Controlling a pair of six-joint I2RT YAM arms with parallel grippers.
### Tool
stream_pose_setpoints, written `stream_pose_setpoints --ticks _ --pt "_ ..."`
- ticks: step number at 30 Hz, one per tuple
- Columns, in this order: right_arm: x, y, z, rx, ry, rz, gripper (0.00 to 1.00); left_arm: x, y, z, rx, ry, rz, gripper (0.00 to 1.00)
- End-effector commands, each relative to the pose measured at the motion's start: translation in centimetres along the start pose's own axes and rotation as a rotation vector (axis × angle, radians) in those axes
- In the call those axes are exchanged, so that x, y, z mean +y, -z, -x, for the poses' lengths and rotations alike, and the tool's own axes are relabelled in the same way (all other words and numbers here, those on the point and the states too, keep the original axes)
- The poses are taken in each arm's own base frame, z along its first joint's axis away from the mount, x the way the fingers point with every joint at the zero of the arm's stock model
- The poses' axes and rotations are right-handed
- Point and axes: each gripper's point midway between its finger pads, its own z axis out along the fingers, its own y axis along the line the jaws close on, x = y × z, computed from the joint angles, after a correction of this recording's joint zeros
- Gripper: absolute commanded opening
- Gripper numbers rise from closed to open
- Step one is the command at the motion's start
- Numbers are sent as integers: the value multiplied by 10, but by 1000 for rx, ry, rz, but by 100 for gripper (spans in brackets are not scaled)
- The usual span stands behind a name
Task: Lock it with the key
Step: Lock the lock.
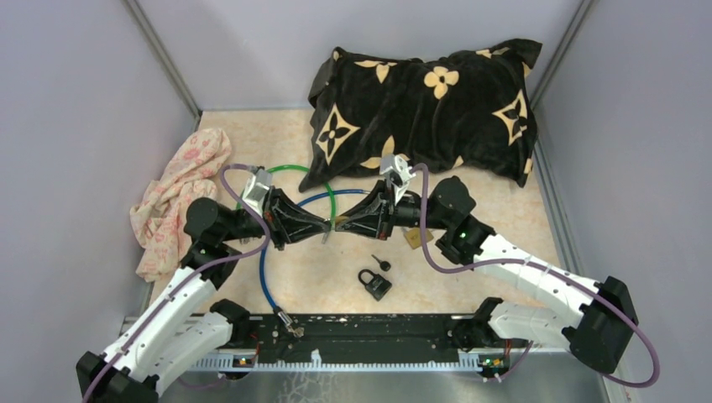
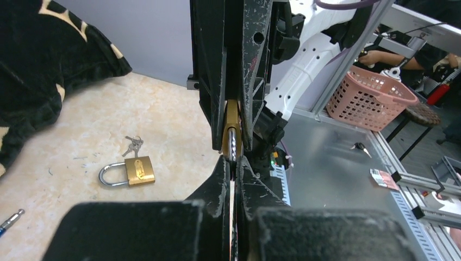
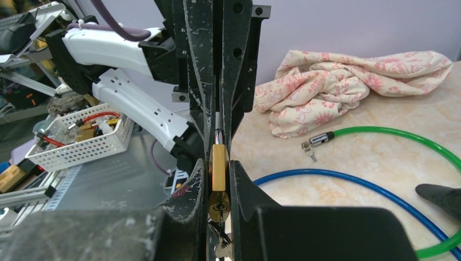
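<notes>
Brass-bodied small padlock sits clamped in the right gripper (metal keys dangling beneath) — the left gripper pinches its silver steel shackle.

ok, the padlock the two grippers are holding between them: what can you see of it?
The padlock is brass-coloured metal with a silver shackle. It is held in the air, edge-on to both wrist cameras. The right gripper clamps its body, and the left gripper is shut on the shackle end. Keys hang at its keyhole end. Whether the shackle is latched cannot be seen.
</notes>
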Motion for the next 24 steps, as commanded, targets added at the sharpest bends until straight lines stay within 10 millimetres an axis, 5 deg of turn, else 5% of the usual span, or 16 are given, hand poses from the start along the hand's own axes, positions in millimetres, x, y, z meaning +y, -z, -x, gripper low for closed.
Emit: stream_pose_setpoints --ticks 1,7,11,12,14,17,19,23,24 --pt "2 -20 24 -76 75 16 0 -16 -13 -1 -24 3 -90 0" --pt "-10 -30 12 -49 53 20 0 -15 -19 -15 -10 28 -105 0" --pt "-9 -18 19 -56 57 5 0 -6 -13 -17 -2 12 -50 0" --pt "-8 -14 21 -53 64 -2 0 -3 -10 -18 2 4 -31 7" --pt "-3 -7 24 -37 82 -10 0 4 -2 -19 -5 -19 13 36" --pt "2 -2 26 -17 83 -16 0 10 6 -17 -16 -47 49 46" --pt "3 -2 27 -19 79 -13 0 11 9 -16 -13 -50 56 40" --pt "5 -3 26 -20 72 3 0 6 10 -14 -5 -60 39 0" --pt "5 -4 25 -15 69 8 0 6 10 -12 -9 -66 42 0"
